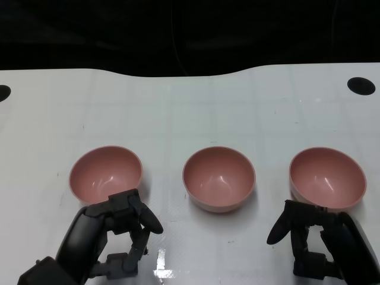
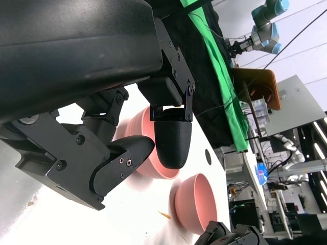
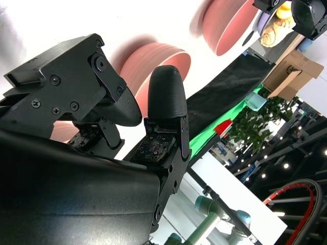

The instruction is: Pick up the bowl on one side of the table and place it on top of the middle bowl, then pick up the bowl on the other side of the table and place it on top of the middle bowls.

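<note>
Three pink bowls stand in a row on the white table: the left bowl (image 1: 105, 172), the middle bowl (image 1: 218, 177) and the right bowl (image 1: 327, 176), all upright and empty. My left hand (image 1: 119, 230) sits just in front of the left bowl, fingers closed and holding nothing, its upper fingers at the bowl's near rim. My right hand (image 1: 313, 237) is just in front of the right bowl, fingers closed and empty. In the left wrist view, my left hand (image 2: 102, 153) partly hides one pink bowl (image 2: 140, 127). The right wrist view shows my right hand (image 3: 102, 127) before a pink bowl (image 3: 148, 58).
Two round black holes (image 1: 361, 85) (image 1: 2, 92) mark the table's far corners. The far edge (image 1: 190, 76) curves inward, with darkness beyond it. White table surface (image 1: 190, 119) lies behind the bowls. The wrist views show green cloth (image 2: 217, 76) and lab equipment off the table.
</note>
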Motion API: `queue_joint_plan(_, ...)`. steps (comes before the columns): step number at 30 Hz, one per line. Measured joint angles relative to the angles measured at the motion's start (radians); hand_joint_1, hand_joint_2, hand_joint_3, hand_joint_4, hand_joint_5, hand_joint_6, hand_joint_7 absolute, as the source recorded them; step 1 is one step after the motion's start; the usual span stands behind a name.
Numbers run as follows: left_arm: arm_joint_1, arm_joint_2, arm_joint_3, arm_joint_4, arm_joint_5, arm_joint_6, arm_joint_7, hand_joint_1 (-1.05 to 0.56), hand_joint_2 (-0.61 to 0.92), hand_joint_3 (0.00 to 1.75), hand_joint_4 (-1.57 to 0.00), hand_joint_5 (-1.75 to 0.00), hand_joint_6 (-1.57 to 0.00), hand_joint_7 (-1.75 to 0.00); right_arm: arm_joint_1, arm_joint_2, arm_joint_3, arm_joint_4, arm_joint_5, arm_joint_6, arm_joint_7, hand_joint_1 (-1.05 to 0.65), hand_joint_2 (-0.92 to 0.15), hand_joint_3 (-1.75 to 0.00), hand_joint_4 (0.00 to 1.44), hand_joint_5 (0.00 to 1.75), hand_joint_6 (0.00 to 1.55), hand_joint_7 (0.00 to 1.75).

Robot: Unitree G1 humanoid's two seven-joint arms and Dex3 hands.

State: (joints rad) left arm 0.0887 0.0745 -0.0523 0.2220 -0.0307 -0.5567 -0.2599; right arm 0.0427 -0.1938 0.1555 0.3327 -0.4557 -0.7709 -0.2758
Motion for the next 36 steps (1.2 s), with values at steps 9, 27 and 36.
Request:
queue_joint_plan(9, 0.000, 0.000, 0.000, 0.000, -0.001, 0.001, 0.000, -0.19, 0.45, 1.18, -0.77, -1.70, -0.77, -1.27, 0.000, 0.000, 0.000, 0.000, 0.000, 0.000, 0.000, -0.03, -0.19, -1.51, 0.88, 1.75, 0.88, 1.26)
queue_joint_plan(27, 0.000, 0.000, 0.000, 0.000, 0.000, 0.000, 0.000, -0.19, 0.45, 1.18, -0.78, -1.70, -0.77, -1.27, 0.000, 0.000, -0.001, -0.001, -0.001, 0.001, 0.000, -0.05, -0.28, -1.35, 0.84, 1.73, 0.82, 1.20)
queue_joint_plan(36, 0.000, 0.000, 0.000, 0.000, 0.001, -0.002, 0.000, -0.19, 0.45, 1.18, -0.78, -1.70, -0.77, -1.26, -0.004, -0.001, -0.026, -0.011, -0.022, 0.035, -0.013, -0.15, -0.48, -0.97, 0.61, 1.46, 0.70, 0.86)
